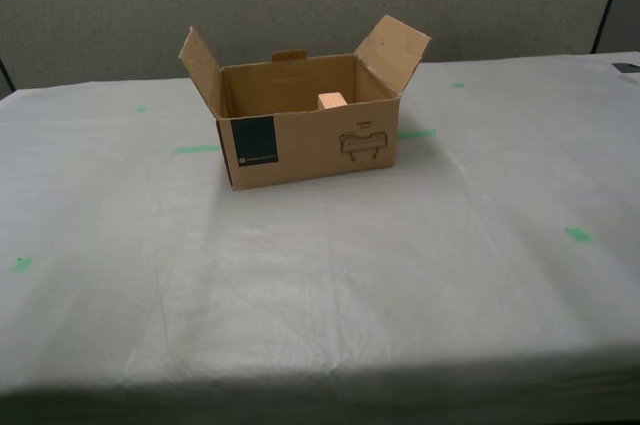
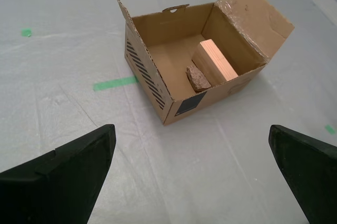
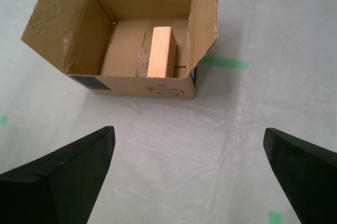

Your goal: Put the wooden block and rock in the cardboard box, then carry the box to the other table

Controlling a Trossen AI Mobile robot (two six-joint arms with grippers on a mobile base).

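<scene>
Both sets of fingers are spread wide and grasp nothing: my first gripper (image 3: pixel 188 174) and my second gripper (image 2: pixel 192 171) hover above the wrinkled counter (image 1: pixel 320 285), apart from the cardboard box (image 1: pixel 300 140). That box stands on the counter with flaps up, by green tape marks (image 1: pixel 196 149). Inside lie the wooden block (image 3: pixel 160 52) and the rock (image 2: pixel 198 79), touching each other.

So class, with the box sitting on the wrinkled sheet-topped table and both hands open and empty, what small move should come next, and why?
Probably none beyond keeping both hands back. The pale wooden block and the rough tan rock lie side by side inside the brown cardboard box, which rests on the wrinkled grey-white table with green tape marks. My first hand and second hand are open, apart from it.
</scene>
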